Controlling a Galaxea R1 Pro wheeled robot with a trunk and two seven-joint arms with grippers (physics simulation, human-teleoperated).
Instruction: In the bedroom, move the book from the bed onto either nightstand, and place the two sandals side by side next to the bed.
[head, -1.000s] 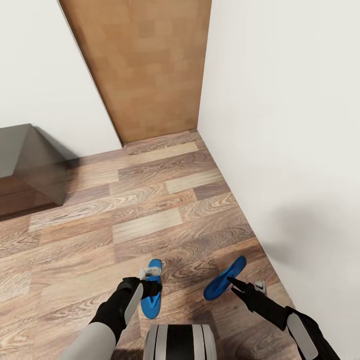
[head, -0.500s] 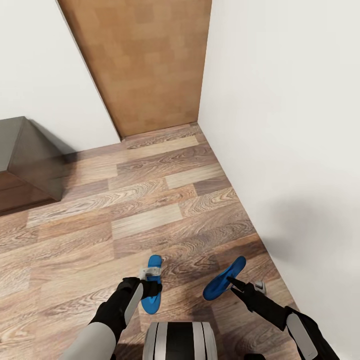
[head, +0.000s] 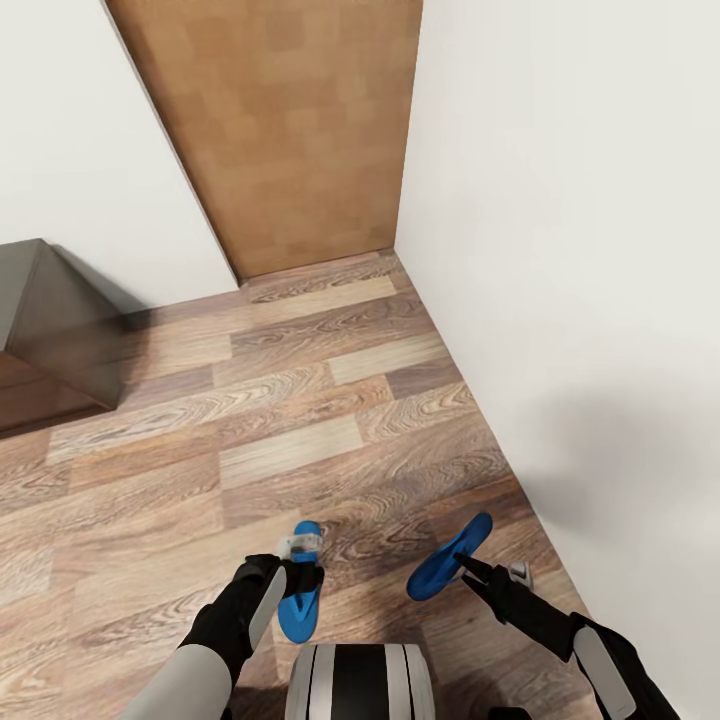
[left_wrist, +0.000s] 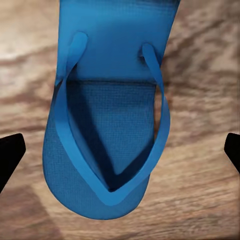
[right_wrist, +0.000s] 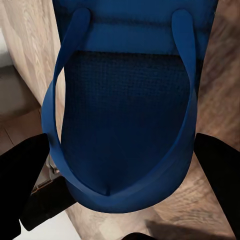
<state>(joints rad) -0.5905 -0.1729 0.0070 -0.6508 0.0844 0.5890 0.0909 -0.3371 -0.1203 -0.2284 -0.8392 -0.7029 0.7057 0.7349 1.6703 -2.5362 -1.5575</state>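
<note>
Head view: whole scene slid slightly toward lower left since a second ago, so camera or base moves; right sandal keeps its place relative to its arm, likely carried. Left gripper (head: 300, 562) open over left sandal (head: 300, 600) at lower centre; right gripper (head: 478, 572) pinching right sandal (head: 447, 560) lower right. Door (head: 290, 130) top centre, dark cabinet (head: 50, 320) at left, closed; contents unseen. Bed, book unseen: transit step.

Left wrist view: sandal (left_wrist: 107, 125) on plank floor (left_wrist: 200, 190), fingertips (left_wrist: 9, 155) at frame sides.

Right wrist view: sandal (right_wrist: 125, 120) between dark fingers (right_wrist: 220, 175).
</note>
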